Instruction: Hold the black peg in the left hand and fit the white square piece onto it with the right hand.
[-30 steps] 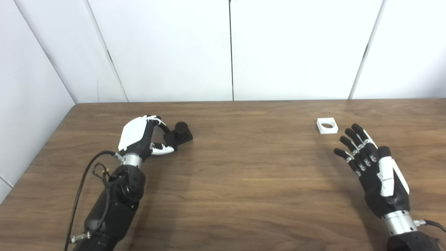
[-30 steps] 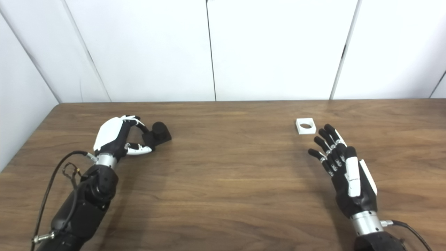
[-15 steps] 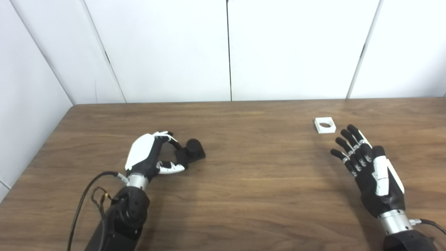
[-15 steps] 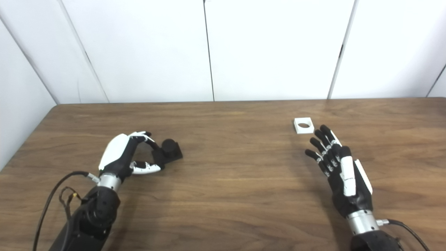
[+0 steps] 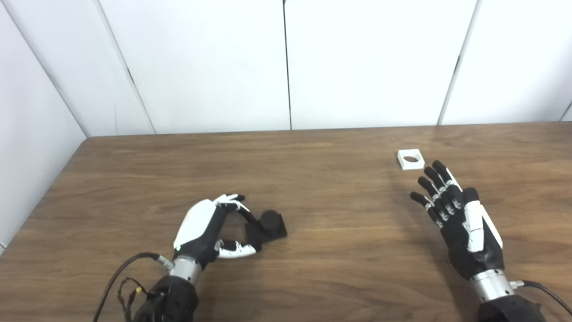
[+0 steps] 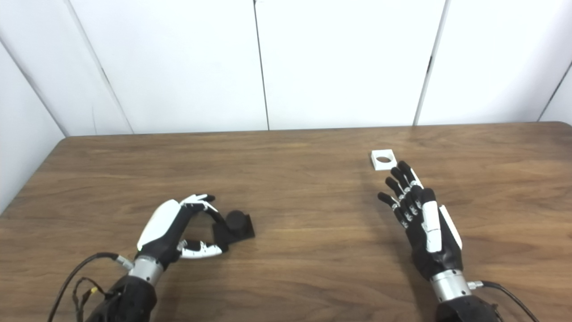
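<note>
The left hand (image 5: 203, 230) is closed on the black peg (image 5: 267, 226), pinching the near-left corner of its square base between curled fingers (image 5: 239, 210) above and the thumb below, while the round stub of the peg stands upright just past the fingertips, on the side away from the wrist. Whether the base rests on the wooden table (image 5: 321, 250) or is lifted slightly off it cannot be told from these views; a dark shadow lies directly under it. A black cable (image 5: 120, 279) loops beside the left forearm, behind the wrist and clear of the peg. The right hand (image 5: 460, 214) holds nothing: its fingers are spread and extended, palm turned down toward the tabletop, hovering well above the wood. The white square piece (image 5: 410, 159) lies flat on the table just beyond the right hand's fingertips and a little toward the left hand's side, its round hole facing up; the tips look close to it but are well above it. Between the two hands there is only bare wood, and the peg and the white piece lie well apart with nothing standing between them. Beyond both hands, the table's far edge meets white wall panels (image 5: 366, 62) divided by dark vertical seams.
</note>
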